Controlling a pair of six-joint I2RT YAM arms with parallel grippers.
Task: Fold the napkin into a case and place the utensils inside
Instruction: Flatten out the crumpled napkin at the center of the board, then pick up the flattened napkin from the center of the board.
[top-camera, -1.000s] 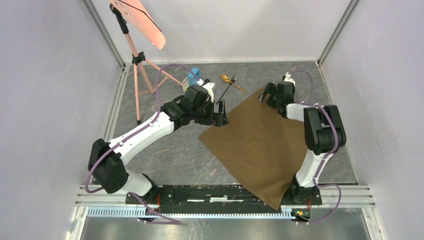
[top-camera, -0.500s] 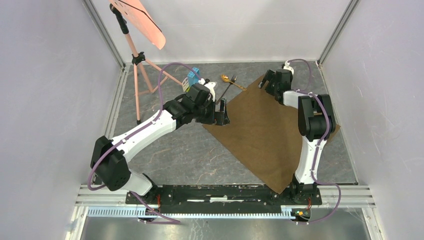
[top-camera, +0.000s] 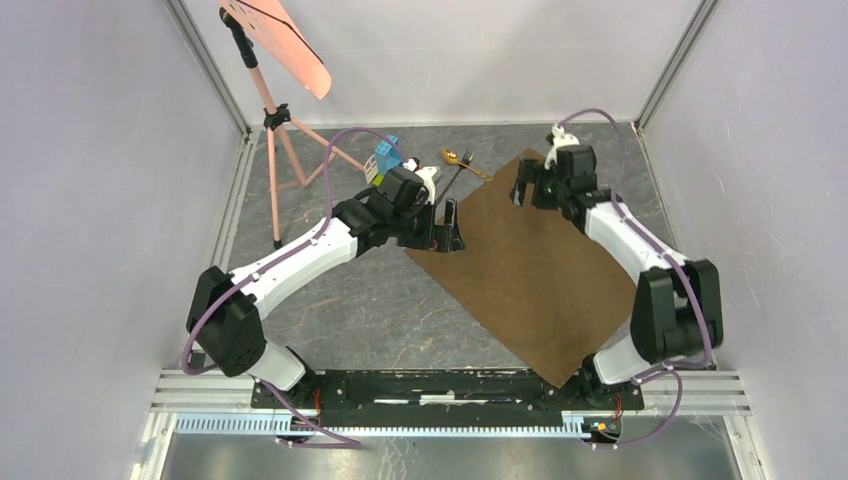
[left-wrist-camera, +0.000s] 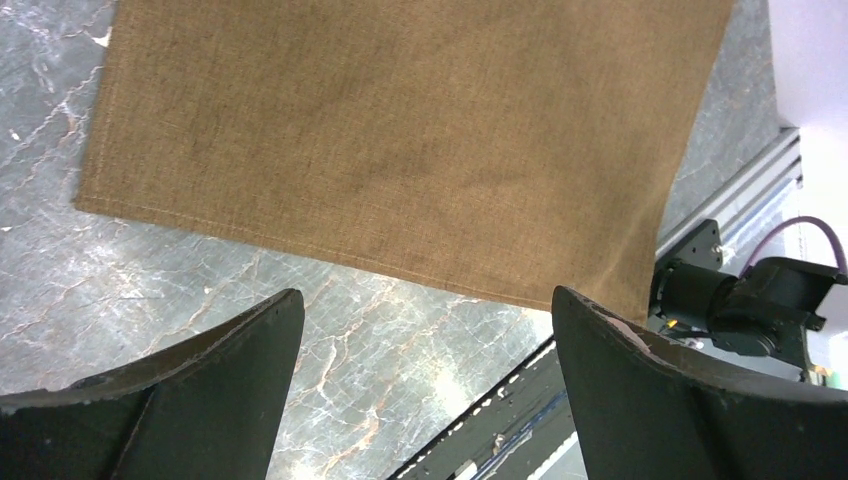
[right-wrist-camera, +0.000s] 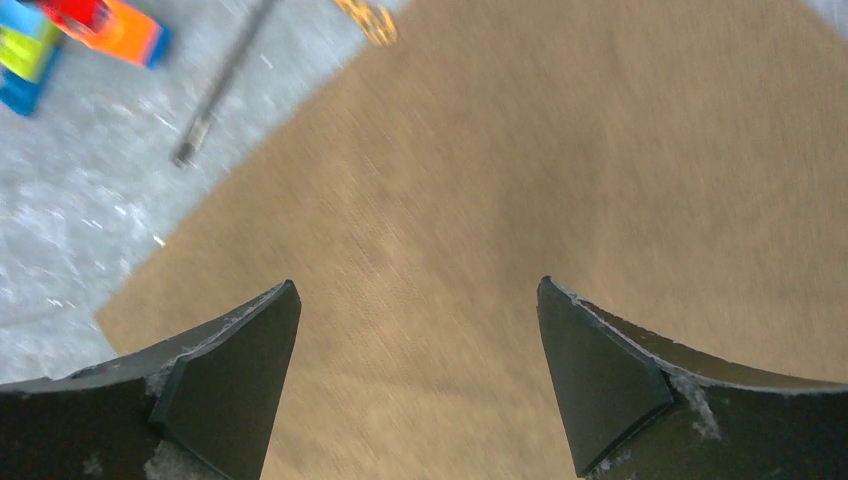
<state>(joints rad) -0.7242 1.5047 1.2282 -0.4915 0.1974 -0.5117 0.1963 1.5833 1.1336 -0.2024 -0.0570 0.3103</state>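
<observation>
Both wide open and empty, the left gripper (top-camera: 450, 230) and right gripper (top-camera: 528, 188) are hovering over the napkin's (top-camera: 540, 270) corners; dragging it risks knocking the spoon (top-camera: 455, 157) and fork (top-camera: 455, 180) lying near the desk's (top-camera: 350, 300) far edge.

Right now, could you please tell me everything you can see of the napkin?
The napkin is a brown woven cloth with a stitched hem, unfolded and lying flat on the grey table, turned diamond-wise. Its near corner reaches the rail at the table's near edge; the spoon lies just off its far-left edge. The open left gripper hangs by its left corner and the open right gripper over its far corner; neither holds it.
</observation>
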